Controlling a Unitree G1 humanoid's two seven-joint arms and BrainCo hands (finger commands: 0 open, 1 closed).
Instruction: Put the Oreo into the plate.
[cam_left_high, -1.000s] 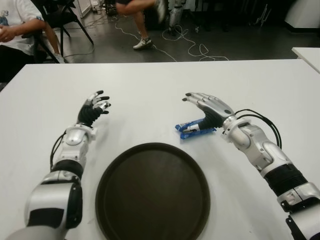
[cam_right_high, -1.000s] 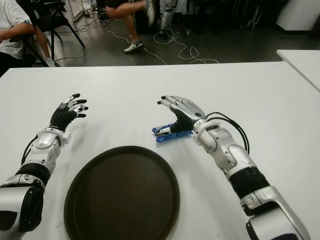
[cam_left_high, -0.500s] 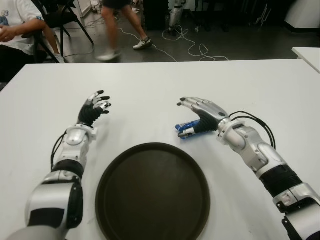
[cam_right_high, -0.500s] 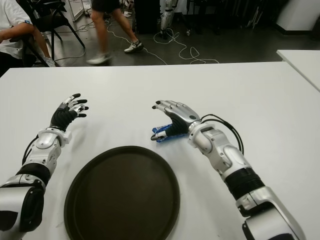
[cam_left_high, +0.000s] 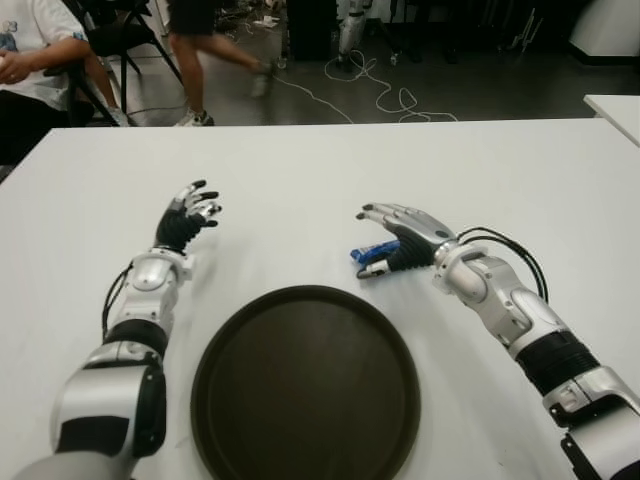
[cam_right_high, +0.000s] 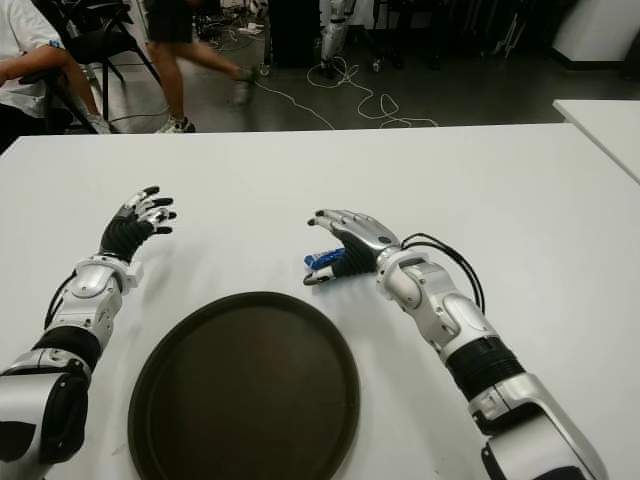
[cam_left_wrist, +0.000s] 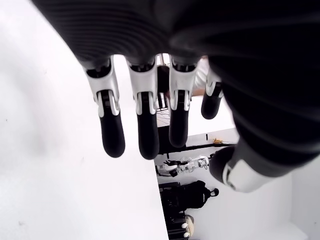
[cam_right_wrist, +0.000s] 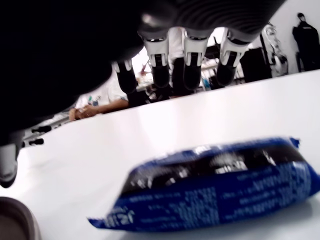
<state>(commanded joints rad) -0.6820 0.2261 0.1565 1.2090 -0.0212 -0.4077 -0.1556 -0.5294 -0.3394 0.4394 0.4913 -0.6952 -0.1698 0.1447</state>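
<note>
Centrally, the right robot hand (cam_left_high: 400, 240) arches with fingers spread over the blue Oreo packet (cam_left_high: 372, 252) lying on the white tabletop (cam_left_high: 300, 170), gripping nothing yet. Next: closing, lifting toward the dark round plate (cam_left_high: 305, 385) at lower centre. Left robot hand (cam_left_high: 188, 215), open, idles at left.

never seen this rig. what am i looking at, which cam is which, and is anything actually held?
It is a humanoid robot with two arms and fingered hands at a white table. The two wide pictures come from the stereo camera on its head; the two close ones from a camera on each wrist. On the table lie a dark round plate and a blue Oreo pack. The right hand hovers over the pack, fingers spread above it in its wrist view; nothing is held yet. The left hand is open, to the left of the plate. People show beyond the table.
</note>
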